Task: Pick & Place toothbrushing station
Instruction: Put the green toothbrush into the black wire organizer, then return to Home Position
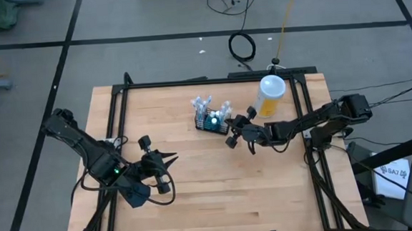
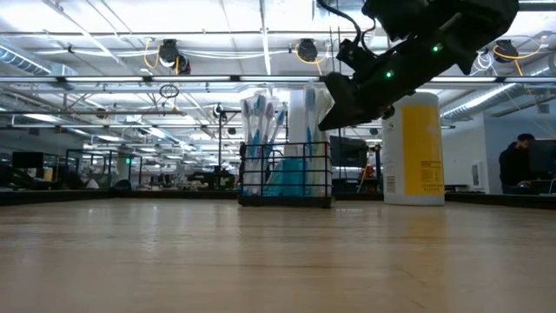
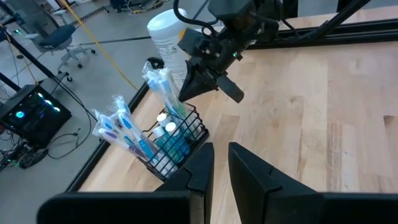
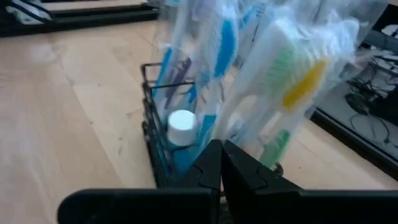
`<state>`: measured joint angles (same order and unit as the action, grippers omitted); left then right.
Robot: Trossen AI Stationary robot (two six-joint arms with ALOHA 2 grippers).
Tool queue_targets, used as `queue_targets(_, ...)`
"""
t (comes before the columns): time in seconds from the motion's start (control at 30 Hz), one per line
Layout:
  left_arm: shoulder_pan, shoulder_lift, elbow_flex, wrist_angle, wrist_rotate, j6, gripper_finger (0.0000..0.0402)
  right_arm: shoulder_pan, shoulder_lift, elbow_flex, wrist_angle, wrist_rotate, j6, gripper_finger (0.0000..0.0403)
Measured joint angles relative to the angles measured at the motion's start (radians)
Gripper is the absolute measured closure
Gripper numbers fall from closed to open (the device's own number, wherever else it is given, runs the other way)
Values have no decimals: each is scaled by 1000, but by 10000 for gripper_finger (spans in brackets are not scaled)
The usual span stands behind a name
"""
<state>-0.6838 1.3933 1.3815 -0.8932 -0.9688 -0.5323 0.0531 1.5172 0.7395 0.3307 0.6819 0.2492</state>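
Observation:
The toothbrushing station (image 1: 212, 120) is a small black wire caddy standing on its base on the wooden table, far of the middle. It holds several wrapped toothbrushes and a white-capped tube. It also shows in the low view (image 2: 287, 174), the left wrist view (image 3: 174, 140) and the right wrist view (image 4: 155, 124). My right gripper (image 1: 230, 131) is shut and raised off the table at the caddy's right end, level with the toothbrush tops (image 2: 328, 117). My left gripper (image 1: 173, 158) waits nearer and to the left, its fingers a narrow gap apart (image 3: 221, 162) and empty. My right gripper (image 4: 221, 155) comes level from the table's right, its shut fingertips close by the wrapped toothbrushes (image 4: 292, 81) at the caddy's right end. I cannot tell whether they touch the wrapping or the wire rim.
A tall yellow bottle with a white lid (image 1: 271, 96) stands just right of the caddy, behind my right arm. A black frame (image 1: 119, 99) rims the table. Bare wood lies toward the near edge (image 1: 233, 200). A person (image 2: 521, 165) shows in the room behind.

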Motion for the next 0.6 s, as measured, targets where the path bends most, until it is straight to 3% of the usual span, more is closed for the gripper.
queue_targets(0.3,-2,0,0,-10,11,-2,350,33,-20,-2,-13,-4,-126,391)
queue_targets(0.6,-26,0,0,-10,26,-3,350,49,-20,-3,-41,-2,-98,318)
